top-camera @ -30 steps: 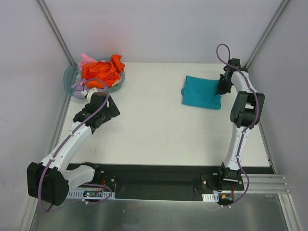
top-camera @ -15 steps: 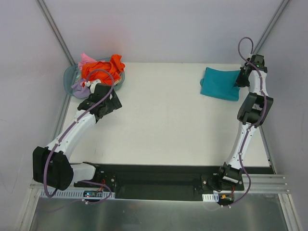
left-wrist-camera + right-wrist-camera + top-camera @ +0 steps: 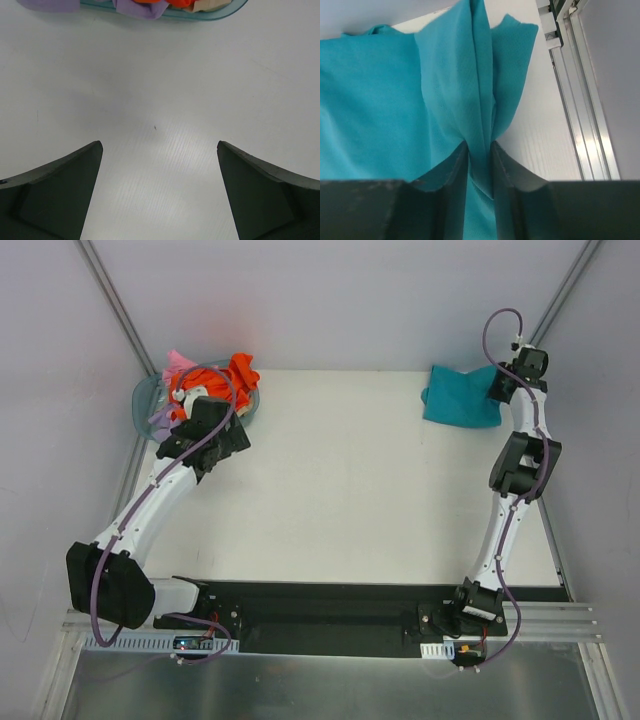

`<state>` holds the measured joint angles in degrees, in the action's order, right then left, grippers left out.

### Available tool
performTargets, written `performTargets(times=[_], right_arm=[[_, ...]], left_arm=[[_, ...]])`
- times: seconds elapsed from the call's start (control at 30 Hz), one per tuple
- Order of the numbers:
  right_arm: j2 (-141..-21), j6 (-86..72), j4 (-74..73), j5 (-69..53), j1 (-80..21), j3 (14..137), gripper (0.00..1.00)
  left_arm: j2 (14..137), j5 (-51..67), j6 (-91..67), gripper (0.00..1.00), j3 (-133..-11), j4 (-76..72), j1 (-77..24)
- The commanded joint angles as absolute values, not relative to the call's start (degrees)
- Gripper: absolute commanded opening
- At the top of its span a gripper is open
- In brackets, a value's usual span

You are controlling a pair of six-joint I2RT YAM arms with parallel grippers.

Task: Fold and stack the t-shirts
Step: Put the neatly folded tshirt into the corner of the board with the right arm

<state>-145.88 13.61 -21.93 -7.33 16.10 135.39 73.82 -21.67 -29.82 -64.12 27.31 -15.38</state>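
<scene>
No text, label, brand, number or sign can be read in any of the views.

The left arm reaches forward and left, left hand [image 3: 157,147] spread wide. The right arm stretches to the far right, right hand [image 3: 480,152] pinching a shirt [image 3: 380,100].

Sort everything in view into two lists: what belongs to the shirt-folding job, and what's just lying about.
Job: teal t-shirt, pinched in the right end effector; orange t-shirt, lavender t-shirt and pink t-shirt, heaped in the basket; left end effector, open; basket; table.

Lying about: nothing.
</scene>
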Motion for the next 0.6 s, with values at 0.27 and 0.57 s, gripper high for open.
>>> performTargets(times=[0.27,0.57], right_arm=[[-142.7,16.0,-15.5,-5.3,16.3,137.9,0.98],[-119.4,17.6,-21.6,-5.9,13.5,122.9,0.97]], left_arm=[[75.5,-26.9,-23.9,0.99,-75.0,29.4,-14.4],[73.4,-22.2,-26.2,0.99,-74.7,30.0,-14.0]])
